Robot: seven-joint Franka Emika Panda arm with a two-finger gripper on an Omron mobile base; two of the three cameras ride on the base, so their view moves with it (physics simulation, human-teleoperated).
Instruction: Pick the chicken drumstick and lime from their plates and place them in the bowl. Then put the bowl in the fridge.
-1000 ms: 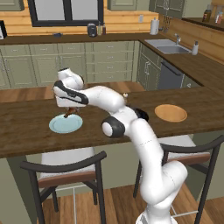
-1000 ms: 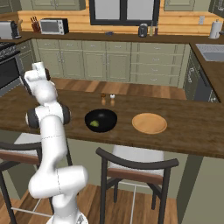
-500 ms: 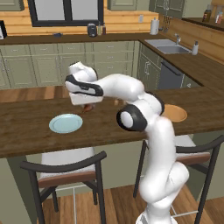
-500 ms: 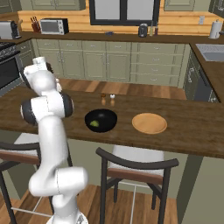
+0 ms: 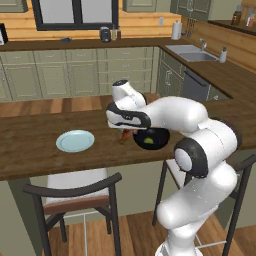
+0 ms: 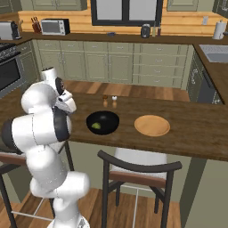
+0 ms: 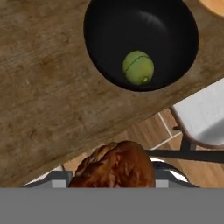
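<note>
My gripper (image 5: 125,133) is shut on the chicken drumstick (image 5: 124,136), a reddish-brown piece held just above the counter at the left rim of the black bowl (image 5: 159,137). The lime (image 5: 149,141) lies inside the bowl. In the hand view the drumstick (image 7: 116,164) sits between the fingers of the gripper (image 7: 114,177) at the bottom, with the bowl (image 7: 109,30) and the lime (image 7: 138,68) beyond it. The pale blue plate (image 5: 75,141) lies bare to the left. The orange-tan plate (image 6: 152,125) lies right of the bowl (image 6: 109,119). The fridge is out of view.
Two small shakers (image 6: 110,101) stand on the wooden counter (image 6: 191,133) behind the bowl. Stools with dark frames (image 6: 138,165) stand under the counter's front edge. Green cabinets and a sink (image 5: 194,55) line the back and right walls.
The arm has swung right from above the pale blue plate, carrying the drumstick across the counter to the bowl's left rim. Bowl, lime and plates have stayed put.
</note>
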